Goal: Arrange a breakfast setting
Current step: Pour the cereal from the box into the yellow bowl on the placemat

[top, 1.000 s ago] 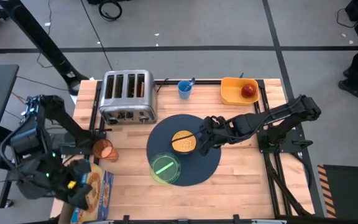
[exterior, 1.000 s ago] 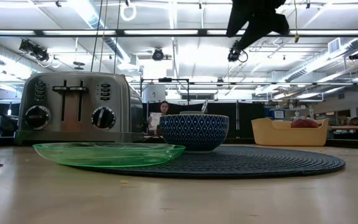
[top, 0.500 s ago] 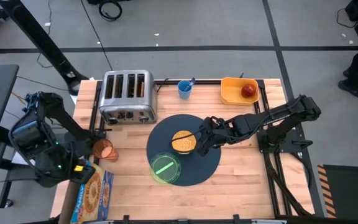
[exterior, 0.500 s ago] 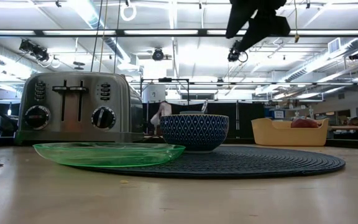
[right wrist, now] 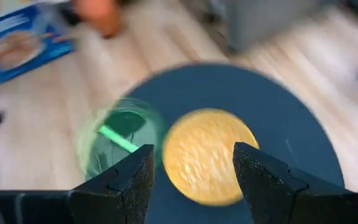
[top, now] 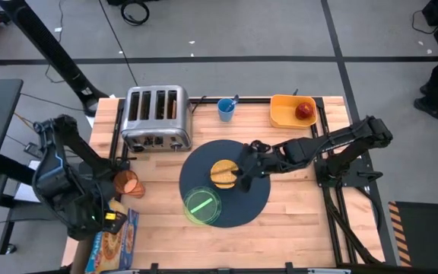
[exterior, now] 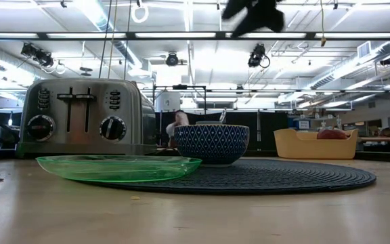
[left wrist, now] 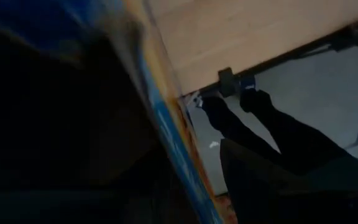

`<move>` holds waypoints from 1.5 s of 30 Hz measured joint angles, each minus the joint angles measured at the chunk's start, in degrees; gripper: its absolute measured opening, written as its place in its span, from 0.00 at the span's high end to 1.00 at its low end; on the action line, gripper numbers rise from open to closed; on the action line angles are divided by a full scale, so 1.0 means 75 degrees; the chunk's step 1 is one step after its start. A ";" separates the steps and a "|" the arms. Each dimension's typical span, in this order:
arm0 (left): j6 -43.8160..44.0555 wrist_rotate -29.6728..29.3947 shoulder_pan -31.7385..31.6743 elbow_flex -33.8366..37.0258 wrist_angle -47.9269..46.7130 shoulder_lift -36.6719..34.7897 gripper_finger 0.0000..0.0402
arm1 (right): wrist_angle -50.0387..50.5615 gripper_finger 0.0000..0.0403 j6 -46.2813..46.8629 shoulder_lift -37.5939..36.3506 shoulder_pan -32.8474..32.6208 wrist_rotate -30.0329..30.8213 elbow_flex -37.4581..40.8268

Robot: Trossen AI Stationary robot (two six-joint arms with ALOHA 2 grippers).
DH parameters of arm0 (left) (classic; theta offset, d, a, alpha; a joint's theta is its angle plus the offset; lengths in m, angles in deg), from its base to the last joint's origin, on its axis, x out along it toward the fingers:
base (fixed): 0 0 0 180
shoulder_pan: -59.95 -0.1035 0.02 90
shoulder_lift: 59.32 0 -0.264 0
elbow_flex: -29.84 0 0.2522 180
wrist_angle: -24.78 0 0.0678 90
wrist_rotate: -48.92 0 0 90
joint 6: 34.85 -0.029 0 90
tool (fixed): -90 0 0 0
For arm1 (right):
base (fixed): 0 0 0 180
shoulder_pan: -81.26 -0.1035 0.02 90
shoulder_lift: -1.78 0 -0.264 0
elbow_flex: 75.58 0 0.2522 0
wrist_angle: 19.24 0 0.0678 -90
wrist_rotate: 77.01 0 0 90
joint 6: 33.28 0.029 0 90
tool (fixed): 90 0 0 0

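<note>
A dark-navy mat point(top: 238, 199) lies mid-table. On it stand a blue patterned bowl point(exterior: 211, 143) filled with yellow cereal point(right wrist: 207, 155) and a green plate point(top: 202, 206) that overhangs the mat's near-left rim. My right gripper point(right wrist: 194, 180) hovers open above the bowl with nothing between its fingers. An orange tumbler point(top: 128, 183) stands left of the mat. A toast slice point(top: 175, 107) sits in a toaster slot. The red apple point(top: 304, 110) lies in a yellow bin point(top: 284, 116). My left gripper point(top: 106, 221) is low over a blue cereal box point(left wrist: 160, 124) at the near-left corner.
A silver toaster point(top: 154, 118) stands at the far left. A small blue cup point(top: 226, 109) with a thin handle sticking out stands between the toaster and the bin. Bare wood lies near and right of the mat point(top: 295, 221).
My left arm has come down toward the cereal box at the near-left corner and tipped more steeply downward. My right gripper has turned about above the bowl without leaving it. Bowl, plate and tumbler have stayed put.
</note>
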 joint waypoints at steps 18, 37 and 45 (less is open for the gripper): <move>-0.2857 0.0173 -0.0061 0.0215 0.2128 0.0391 0.99 | -0.1524 0.44 -0.3429 -0.0003 -0.0744 -0.0548 0.0000; -0.6420 -0.0409 -0.1279 -0.0117 0.3454 0.0417 1.00 | -0.1419 0.20 -0.0491 -0.0275 -0.1619 -0.0996 0.0547; -0.7564 -0.1690 -0.1723 -0.1662 0.2691 0.0399 1.00 | -0.2444 0.21 0.0677 -0.0890 -0.2366 -0.0207 0.1435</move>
